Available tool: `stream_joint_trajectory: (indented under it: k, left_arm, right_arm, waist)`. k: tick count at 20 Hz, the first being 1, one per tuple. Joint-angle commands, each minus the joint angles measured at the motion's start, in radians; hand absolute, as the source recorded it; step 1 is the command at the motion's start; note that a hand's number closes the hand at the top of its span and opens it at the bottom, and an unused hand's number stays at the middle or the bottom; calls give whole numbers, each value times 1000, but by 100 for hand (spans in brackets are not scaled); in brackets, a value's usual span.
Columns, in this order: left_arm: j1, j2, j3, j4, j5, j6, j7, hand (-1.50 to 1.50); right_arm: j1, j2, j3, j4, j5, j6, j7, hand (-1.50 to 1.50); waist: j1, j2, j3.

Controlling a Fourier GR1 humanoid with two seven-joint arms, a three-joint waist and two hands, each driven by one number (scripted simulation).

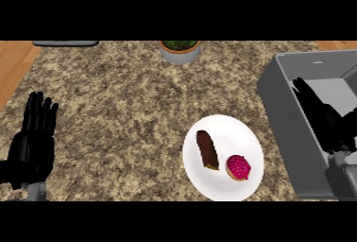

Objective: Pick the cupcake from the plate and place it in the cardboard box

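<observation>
- Left hand (31,142): all black, matte, long slim segmented fingers and a broad blocky palm.
- Below it, a short grey wrist stub shows at the lower edge.
- Right hand (324,120): the same black, slender fingers, dark glossy back.
- Its grey forearm (340,177) is boxy and smooth.

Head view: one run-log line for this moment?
cupcake on plate | box holds no cupcake | right hand open over box | left hand open, resting

Granite counter (125,94) bears plate (226,132), box (279,94), pot (180,53).
</observation>
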Motion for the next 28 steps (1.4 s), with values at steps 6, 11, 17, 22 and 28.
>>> stream_joint_trajectory:
  k: [6, 11, 17, 22, 28]
  left_arm:
    - [2, 178, 45, 1, 88, -197, 235, 0]
    - [7, 150, 31, 27, 136, -235, 245, 0]
    - [9, 121, 22, 34, 112, -228, 257, 0]
    - [-19, 126, 7, 60, 105, -253, 237, 0]
    - [-55, 148, 33, 67, 127, -274, 275, 0]
  right_arm:
    - [-28, -52, 11, -196, -64, 127, 110, -150]
    - [141, 50, 6, -262, 257, -162, -329, -150]
    - [258, -82, 79, -521, 358, -66, -246, -150]
    - [160, -301, 203, -544, 579, 42, 48, -150]
    - [33, -393, 294, -590, 613, 253, 377, -150]
  waist:
    - [-13, 21, -4]
    - [-30, 21, -2]
    - [-24, 22, -5]
    - [-10, 25, -12]
    - [9, 28, -9]
